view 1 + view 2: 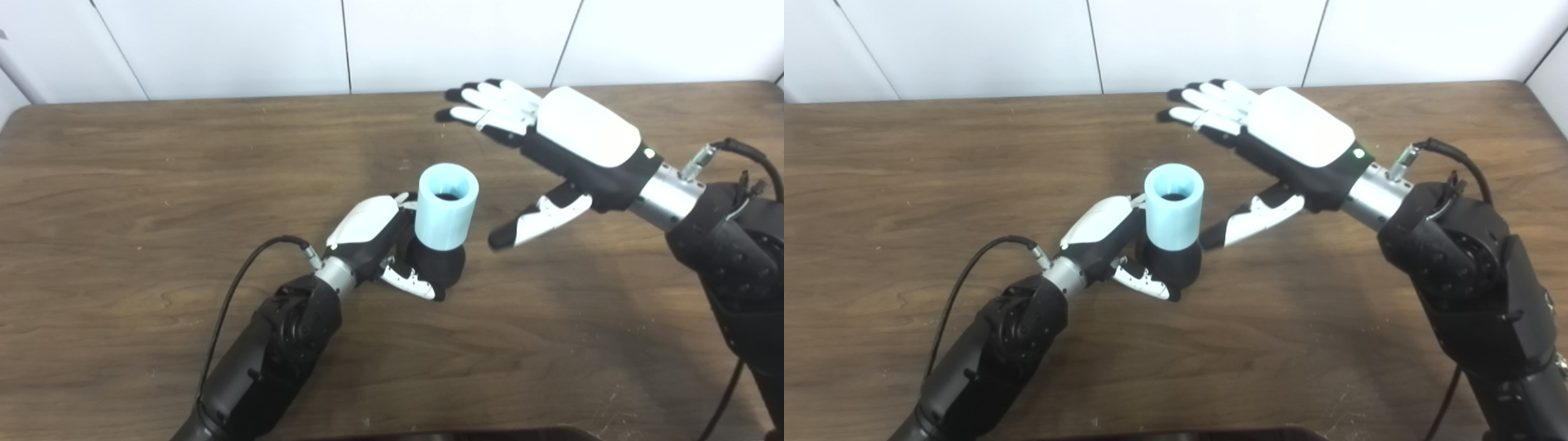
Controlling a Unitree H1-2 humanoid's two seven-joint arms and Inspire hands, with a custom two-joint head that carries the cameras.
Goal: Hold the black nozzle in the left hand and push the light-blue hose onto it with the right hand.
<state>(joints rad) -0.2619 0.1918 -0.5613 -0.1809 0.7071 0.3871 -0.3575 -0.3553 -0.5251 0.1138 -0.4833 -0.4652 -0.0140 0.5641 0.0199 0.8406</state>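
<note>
The black nozzle (438, 262) stands upright on the wooden table (153, 184), near its middle. The light-blue hose (446, 206), a short wide tube, sits on top of the nozzle with its open end up. My left hand (383, 242) is shut on the nozzle, fingers behind it and thumb across its front. My right hand (551, 147) is open and empty, palm down, above the table to the right of and behind the hose. Its thumb points towards the hose with a small gap between them.
The table's far edge meets a white panelled wall (245, 43). A black cable (239, 294) loops from my left wrist over the table. A dark object edge shows at the bottom of the picture (459, 436).
</note>
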